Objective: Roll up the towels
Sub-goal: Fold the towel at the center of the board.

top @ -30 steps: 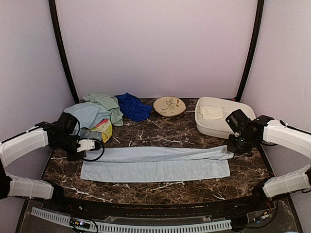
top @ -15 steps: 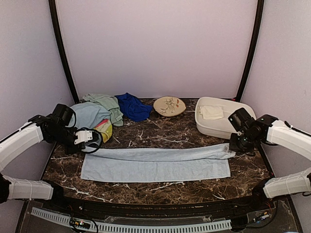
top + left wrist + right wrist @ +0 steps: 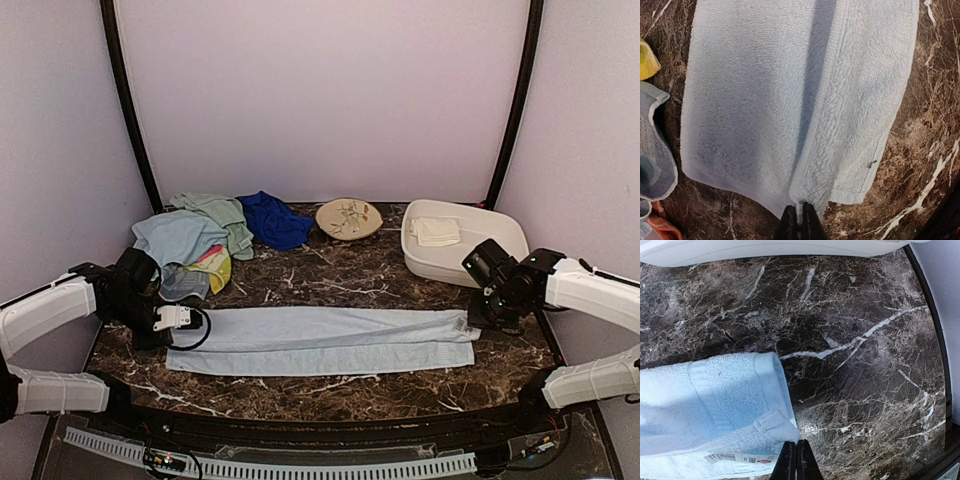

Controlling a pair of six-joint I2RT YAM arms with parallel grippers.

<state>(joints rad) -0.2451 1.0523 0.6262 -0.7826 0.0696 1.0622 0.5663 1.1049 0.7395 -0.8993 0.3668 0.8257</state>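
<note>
**Top view:** A long light blue towel [image 3: 320, 340] lies flat across the front of the dark marble table [image 3: 340, 280], going side to side. Its back part is folded over toward the front, so it has 2 layers. The L gripper [image 3: 196, 319] is at the towel's left end & the R gripper [image 3: 470, 322] is at its right end. Both are down low on the cloth.

At the back left is a heap of more towels: a pale green towel [image 3: 215, 213], a grey-blue towel [image 3: 172, 238], a yellow towel [image 3: 214, 268] & a royal blue towel [image 3: 272, 220]. A round plate [image 3: 348, 218] sits at the back middle. A white tub [image 3: 430, 265] sits at the back right w/ a cream towel [image 3: 435, 232] in it.

**L wrist view:** The L gripper [image 3: 800, 222] is pinched tight. The folded edge of the long light blue towel [image 3: 765, 90] is squeezed between its 2 black fingers. The top layer covers the left part of the towel. The yellow towel [image 3: 646, 60] & grey-blue towel [image 3: 655, 150] peek in at the left, near the long one.

**R wrist view:** The R gripper [image 3: 795, 460] is pinched tight too. Its tips nip the corner of the top layer of the long light blue towel [image 3: 715, 390]. A small white label [image 3: 735, 458] shows on the layer under it. The tub's rim [image 3: 765, 249] runs along the top, apart from the towel. Bare table [image 3: 865, 365] fills the right side.
</note>
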